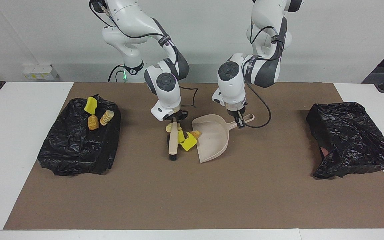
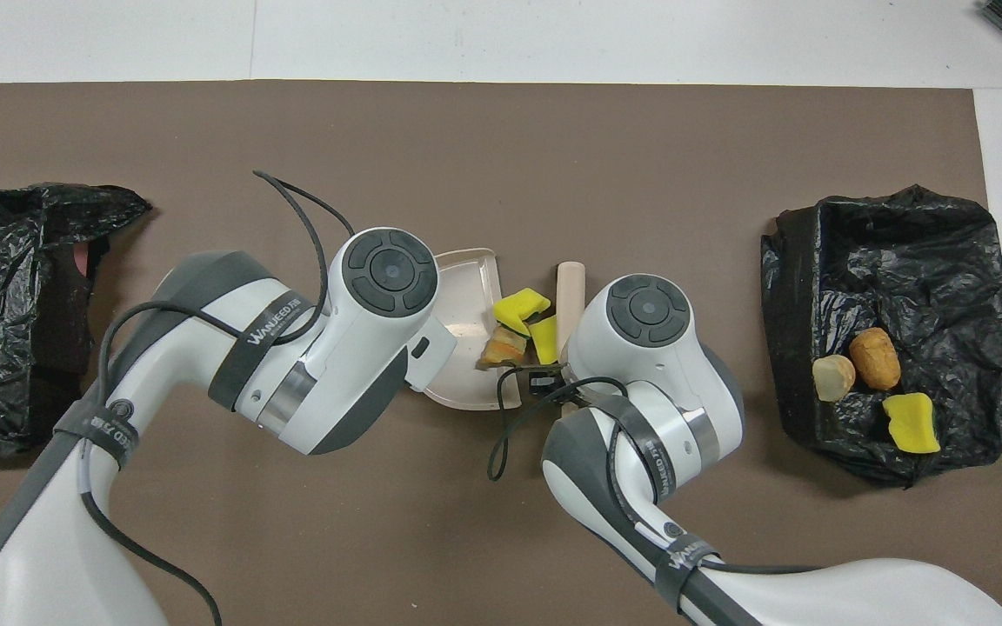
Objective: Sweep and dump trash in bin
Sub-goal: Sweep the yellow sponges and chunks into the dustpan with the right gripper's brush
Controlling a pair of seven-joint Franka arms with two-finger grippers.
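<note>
Four trash scraps (image 1: 188, 141) lie mid-surface between one brush (image 1: 172, 144) and one dustpan (image 1: 213, 137). The right gripper (image 1: 174, 120) points down with fingers clamped on the brush. The left gripper (image 1: 240, 122) fingers squeeze the dustpan's handle.
</note>
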